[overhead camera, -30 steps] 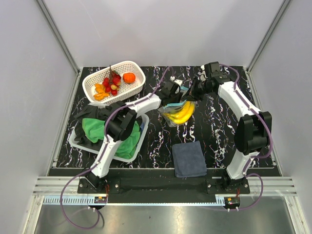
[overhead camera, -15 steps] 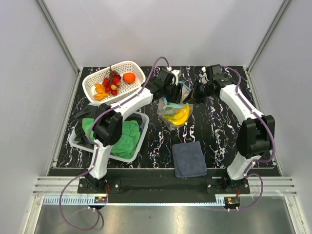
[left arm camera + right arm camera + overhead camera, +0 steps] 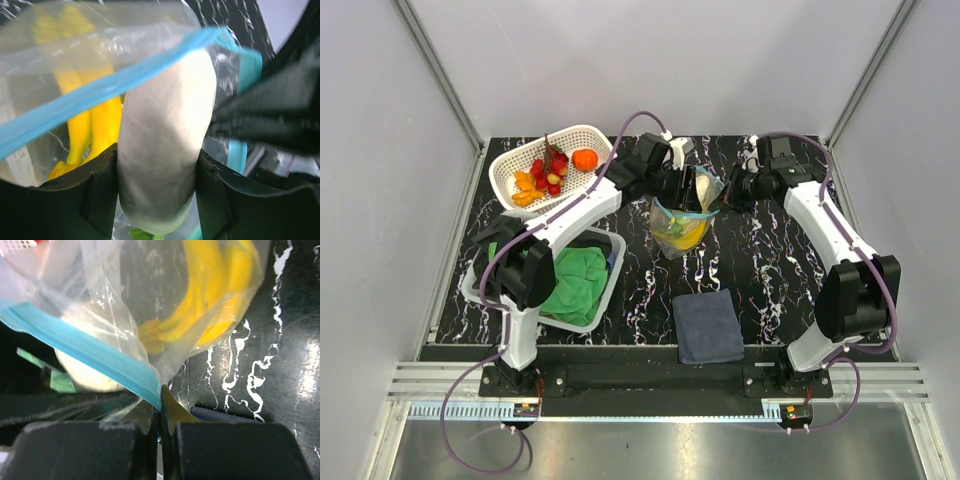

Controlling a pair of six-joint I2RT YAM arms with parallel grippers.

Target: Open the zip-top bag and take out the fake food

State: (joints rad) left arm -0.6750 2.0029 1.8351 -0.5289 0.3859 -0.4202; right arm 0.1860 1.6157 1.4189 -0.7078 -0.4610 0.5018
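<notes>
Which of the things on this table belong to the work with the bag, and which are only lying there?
For the job: clear bag, held at its blue strip by the right pincer; bananas inside it; pale piece in the left pincer; toy fruit in the white basket.
Lying about: dark blue cloth; green cloth in its tray.

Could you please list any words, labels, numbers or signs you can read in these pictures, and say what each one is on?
No text can be read in any view.
Zip-top bag: clear plastic with a blue strip, no print visible.
Pale food piece: blank.
Small tags on the front rail by the arm bases: too small to read.
</notes>
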